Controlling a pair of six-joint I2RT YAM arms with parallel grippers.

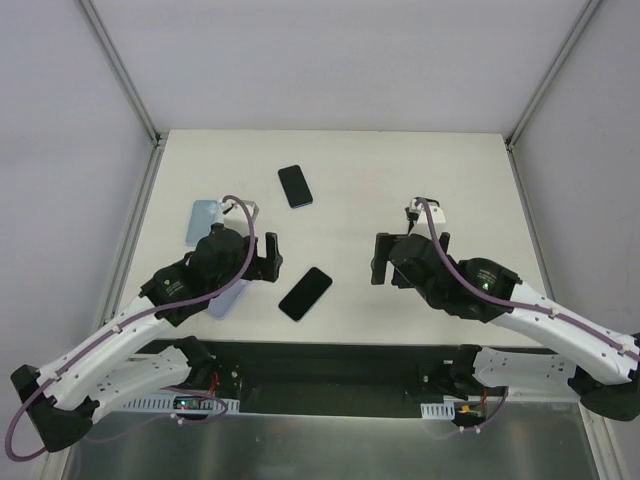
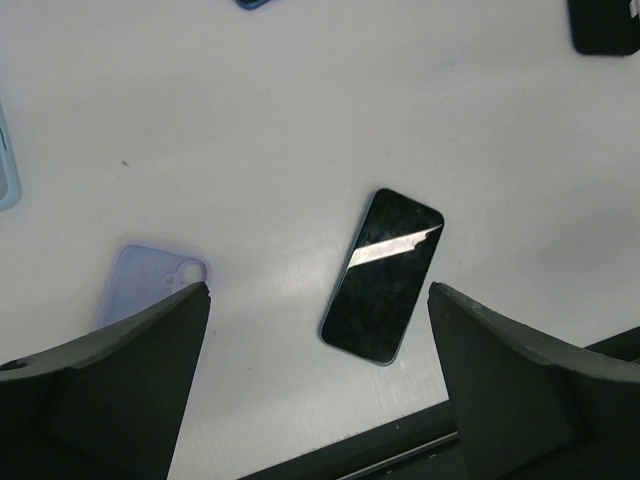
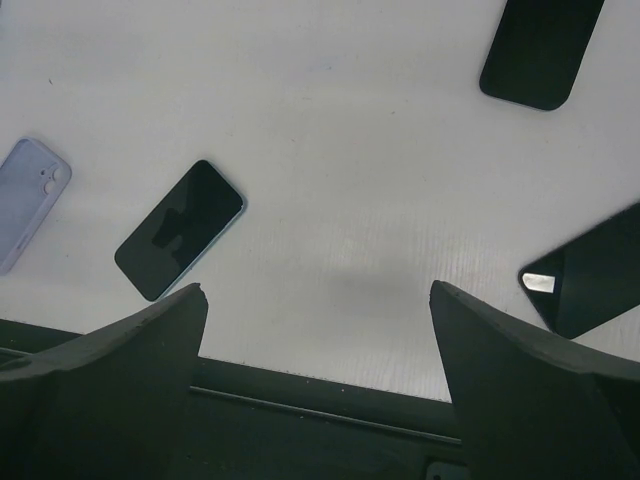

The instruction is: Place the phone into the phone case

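Note:
A black phone lies screen up near the table's front edge. To its left lies a lavender phone case, partly under my left gripper. My left gripper hangs open above the table, nothing between its fingers; the phone shows just ahead of them. Over bare table right of the phone, my right gripper is open and empty. A light blue case lies further back on the left.
A second black phone lies towards the back middle. A dark flat object with a small white mark lies at the right of the right wrist view. The table's front edge runs just below both grippers.

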